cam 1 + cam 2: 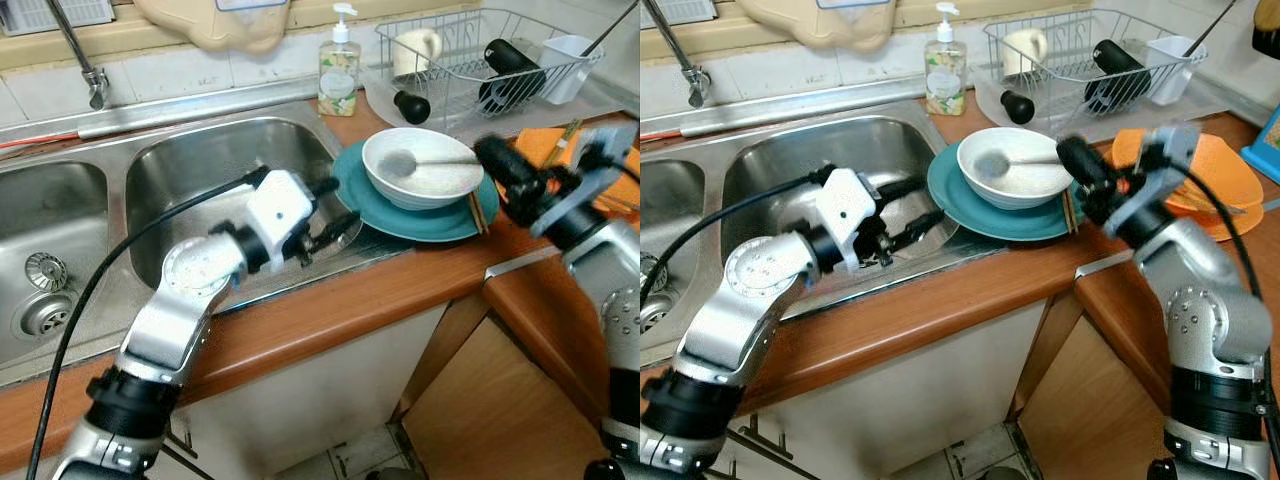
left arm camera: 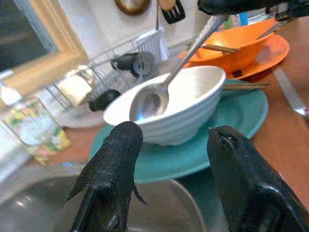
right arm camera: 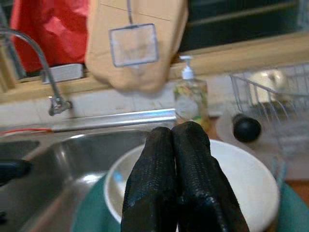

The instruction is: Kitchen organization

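While the right gripper (image 1: 1072, 158) clenched a spoon (image 1: 1012, 160) in the white bowl (image 1: 1015, 180) | bowl sat on teal plate (image 1: 970, 212) | left gripper (image 1: 335, 210) gaped over sink (image 1: 200, 160).

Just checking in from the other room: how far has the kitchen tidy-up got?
Done: some items already sit in the wire dish rack. In hand: the right hand is shut on the metal spoon in the white ceramic bowl; the left hand waits open over the sink. Left: bowl, teal plate and orange dishes remain on the counter.
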### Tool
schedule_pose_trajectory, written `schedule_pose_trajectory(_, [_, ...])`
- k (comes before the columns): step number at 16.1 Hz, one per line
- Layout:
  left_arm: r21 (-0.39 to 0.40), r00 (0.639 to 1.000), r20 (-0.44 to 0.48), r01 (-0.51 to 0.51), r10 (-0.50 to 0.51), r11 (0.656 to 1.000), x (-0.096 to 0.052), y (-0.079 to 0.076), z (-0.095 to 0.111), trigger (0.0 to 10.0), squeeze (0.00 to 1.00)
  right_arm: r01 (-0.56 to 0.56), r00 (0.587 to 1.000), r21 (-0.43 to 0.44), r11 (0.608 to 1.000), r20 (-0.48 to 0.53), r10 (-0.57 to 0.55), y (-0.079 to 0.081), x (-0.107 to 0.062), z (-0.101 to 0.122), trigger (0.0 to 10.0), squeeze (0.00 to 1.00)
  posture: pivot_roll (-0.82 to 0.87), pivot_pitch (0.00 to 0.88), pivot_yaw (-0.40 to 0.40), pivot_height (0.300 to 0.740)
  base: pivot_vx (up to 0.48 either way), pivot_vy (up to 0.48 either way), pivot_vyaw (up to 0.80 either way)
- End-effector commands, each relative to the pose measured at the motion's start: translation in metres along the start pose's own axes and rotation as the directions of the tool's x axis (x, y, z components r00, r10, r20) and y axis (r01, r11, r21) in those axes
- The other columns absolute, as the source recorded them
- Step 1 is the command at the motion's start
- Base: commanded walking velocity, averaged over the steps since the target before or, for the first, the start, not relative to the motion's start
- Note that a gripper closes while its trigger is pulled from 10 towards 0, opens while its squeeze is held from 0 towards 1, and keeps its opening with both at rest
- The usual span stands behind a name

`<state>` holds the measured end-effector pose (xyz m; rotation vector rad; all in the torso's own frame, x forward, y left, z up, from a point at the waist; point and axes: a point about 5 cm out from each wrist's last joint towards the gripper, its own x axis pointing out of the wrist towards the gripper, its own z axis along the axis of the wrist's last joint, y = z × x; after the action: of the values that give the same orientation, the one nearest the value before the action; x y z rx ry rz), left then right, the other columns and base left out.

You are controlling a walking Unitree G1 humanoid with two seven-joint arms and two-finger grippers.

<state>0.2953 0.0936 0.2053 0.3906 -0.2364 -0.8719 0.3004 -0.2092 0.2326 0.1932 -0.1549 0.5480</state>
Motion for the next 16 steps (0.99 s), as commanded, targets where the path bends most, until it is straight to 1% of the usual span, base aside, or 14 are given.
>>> schedule_pose_trajectory(1, [0.057, 1.000, 0.031, -0.002, 0.000, 0.998, 0.003, 0.002, 0.008, 10.0, 0.00, -0.022, 1.000, -0.014, 1.000, 0.003, 0.022, 0.006, 0.003, 0.005, 0.0, 0.00, -0.15, 0.000, 0.043, 0.740, 0.000, 0.000, 0.00])
schedule_pose_trajectory(2, [0.054, 0.999, 0.036, -0.001, -0.001, 0.999, 0.004, 0.002, 0.009, 10.0, 0.00, -0.025, 1.000, -0.014, 1.000, 0.000, 0.025, 0.007, 0.004, 0.005, 0.0, 0.00, -0.15, 0.000, 0.043, 0.740, 0.000, 0.000, 0.00])
schedule_pose_trajectory(3, [0.065, 0.999, 0.036, -0.001, -0.001, 0.998, 0.005, 0.003, 0.009, 10.0, 0.00, -0.023, 0.999, -0.027, 0.999, -0.024, 0.023, 0.007, 0.004, 0.002, 0.0, 0.00, -0.15, 0.000, 0.043, 0.740, 0.000, 0.000, 0.00])
schedule_pose_trajectory(6, [0.141, 0.999, 0.032, -0.002, -0.003, 0.990, 0.008, 0.004, 0.011, 10.0, 0.00, 0.025, 1.000, -0.022, 0.999, -0.009, -0.025, 0.006, 0.005, 0.003, 0.0, 0.00, -0.15, 0.000, 0.043, 0.740, 0.000, 0.000, 0.00])
schedule_pose_trajectory(7, [0.176, 0.999, 0.038, -0.009, 0.003, 0.984, 0.010, 0.005, 0.012, 10.0, 0.00, 0.034, 0.999, -0.031, 0.999, 0.001, -0.034, 0.007, 0.007, 0.006, 0.0, 0.00, -0.15, 0.000, 0.044, 0.740, 0.000, 0.000, 0.00])
schedule_pose_trajectory(9, [0.253, 0.998, 0.062, -0.032, 0.017, 0.967, 0.015, 0.008, 0.020, 10.0, 0.00, 0.043, 0.998, -0.043, 0.998, 0.053, -0.041, 0.009, 0.012, 0.019, 0.0, 0.00, -0.15, 0.000, 0.044, 0.740, 0.000, 0.000, 0.00])
schedule_pose_trajectory(11, [0.305, 0.996, 0.086, -0.061, 0.036, 0.950, 0.019, 0.013, 0.027, 10.0, 0.00, 0.020, 0.995, -0.044, 0.999, 0.094, -0.016, 0.015, 0.017, 0.032, 0.0, 0.00, -0.15, 0.000, 0.041, 0.740, 0.000, 0.000, 0.00])
schedule_pose_trajectory(13, [0.338, 0.994, 0.101, -0.070, 0.038, 0.939, 0.024, 0.015, 0.031, 10.0, 0.00, -0.018, 0.995, -0.047, 0.999, 0.099, 0.023, 0.024, 0.023, 0.035, 0.0, 0.00, -0.15, 0.000, 0.034, 0.740, 0.000, 0.000, 0.00])
schedule_pose_trajectory(14, [0.343, 0.995, 0.098, -0.066, 0.034, 0.937, 0.027, 0.013, 0.029, 10.0, 0.00, -0.027, 0.996, -0.048, 0.998, 0.082, 0.031, 0.026, 0.026, 0.030, 0.0, 0.00, -0.15, 0.000, 0.033, 0.740, 0.000, 0.000, 0.00])
schedule_pose_trajectory(16, [0.337, 0.995, 0.096, -0.067, 0.037, 0.939, 0.027, 0.012, 0.027, 10.0, 0.00, -0.018, 0.998, -0.055, 0.998, 0.058, 0.021, 0.025, 0.026, 0.024, 0.0, 0.00, -0.15, 0.000, 0.029, 0.740, 0.000, 0.000, 0.00])
